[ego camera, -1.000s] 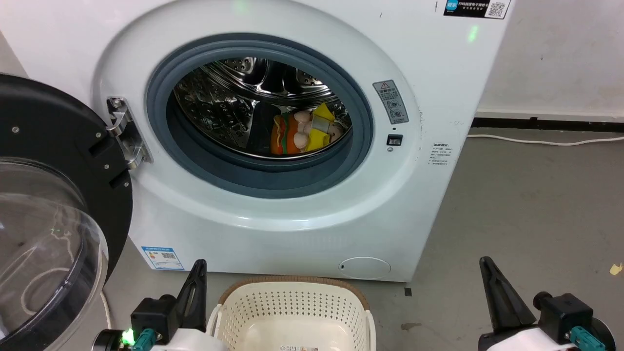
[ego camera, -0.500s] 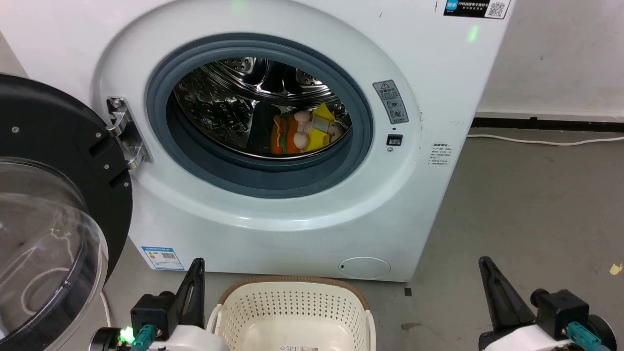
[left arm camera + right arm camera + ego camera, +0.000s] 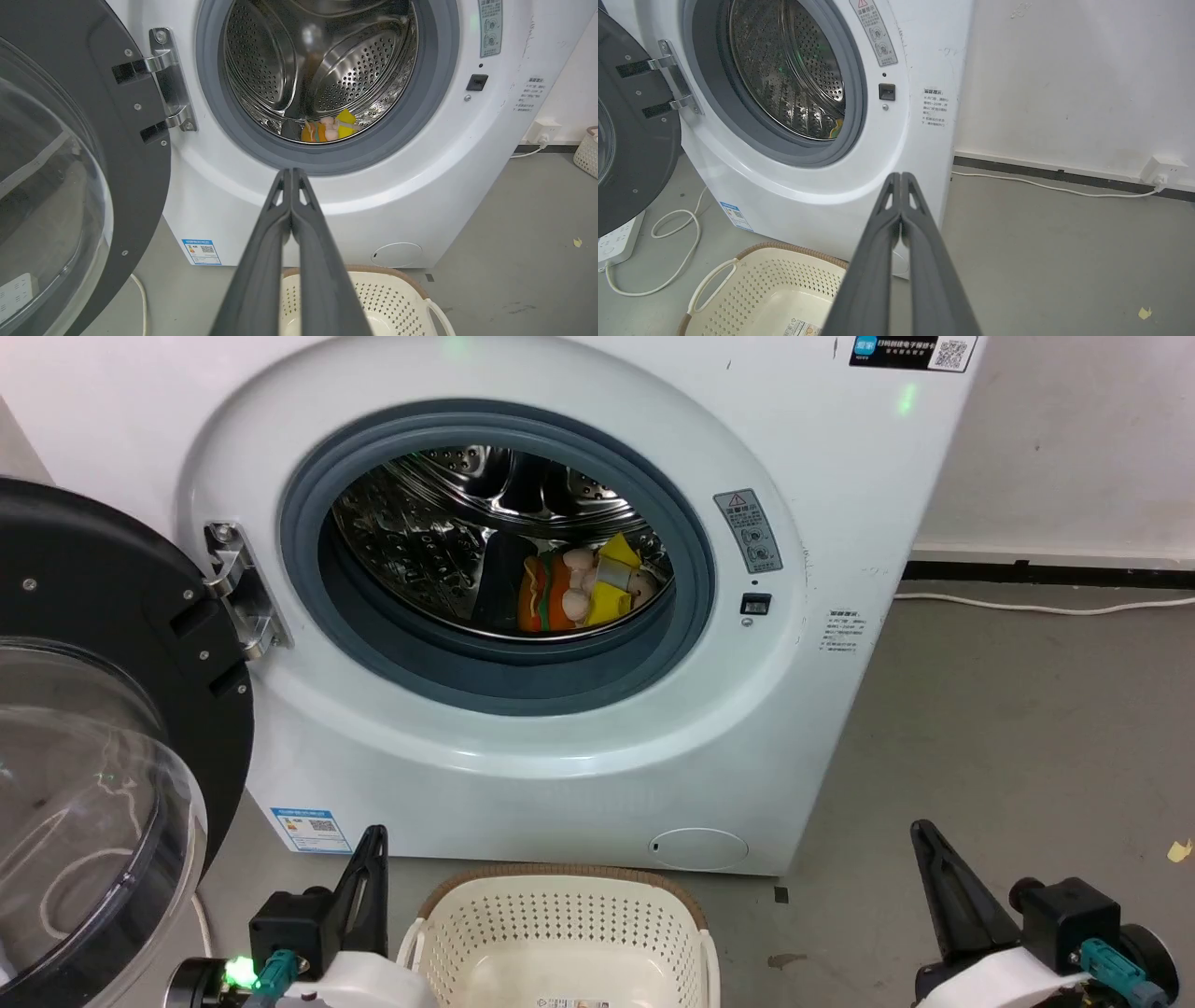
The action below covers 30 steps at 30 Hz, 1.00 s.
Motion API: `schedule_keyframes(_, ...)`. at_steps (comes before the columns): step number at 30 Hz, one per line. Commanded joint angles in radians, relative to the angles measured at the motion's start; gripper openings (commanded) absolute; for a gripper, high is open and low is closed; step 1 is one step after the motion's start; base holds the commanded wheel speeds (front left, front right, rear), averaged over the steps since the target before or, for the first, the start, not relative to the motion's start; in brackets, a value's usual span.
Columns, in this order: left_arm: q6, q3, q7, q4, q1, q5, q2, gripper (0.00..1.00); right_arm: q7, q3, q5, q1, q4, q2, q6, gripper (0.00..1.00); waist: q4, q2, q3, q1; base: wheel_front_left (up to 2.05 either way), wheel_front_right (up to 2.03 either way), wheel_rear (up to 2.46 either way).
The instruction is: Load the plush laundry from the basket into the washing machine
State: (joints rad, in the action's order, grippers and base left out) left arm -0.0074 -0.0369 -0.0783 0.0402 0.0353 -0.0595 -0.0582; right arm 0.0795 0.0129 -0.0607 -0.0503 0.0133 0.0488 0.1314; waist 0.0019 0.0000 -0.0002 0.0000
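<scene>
left gripper (image 3: pixel 373 845) and right gripper (image 3: pixel 924 835), both closed and empty, barely shift; plush laundry (image 3: pixel 583 588) stays in washing machine (image 3: pixel 523 747), basket (image 3: pixel 560 875) looks empty, loading seems done.

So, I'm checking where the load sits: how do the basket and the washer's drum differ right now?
The drum is shiny steel; the basket is cream plastic with a brown woven rim. The drum holds the plush toy; the visible part of the basket shows no toy. The drum opens forward, the basket upward. Both are perforated.
</scene>
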Motion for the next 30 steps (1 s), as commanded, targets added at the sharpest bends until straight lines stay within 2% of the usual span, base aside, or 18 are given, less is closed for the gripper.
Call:
schedule_keyframes(1,0.004,0.006,0.008,-0.006,-0.019,0.01,0.0,0.0,-0.008,-0.002,0.01,0.018,-0.007,0.001,-0.001,0.0,0.0,0.0,0.0,0.0,0.0,0.0,0.0)
schedule_keyframes(30,0.007,0.031,0.065,-0.034,-0.032,0.05,0.007,0.0,-0.066,-0.011,0.051,0.044,-0.012,0.001,-0.001,0.0,-0.002,0.0,0.0,0.0,0.0,0.0,0.0)
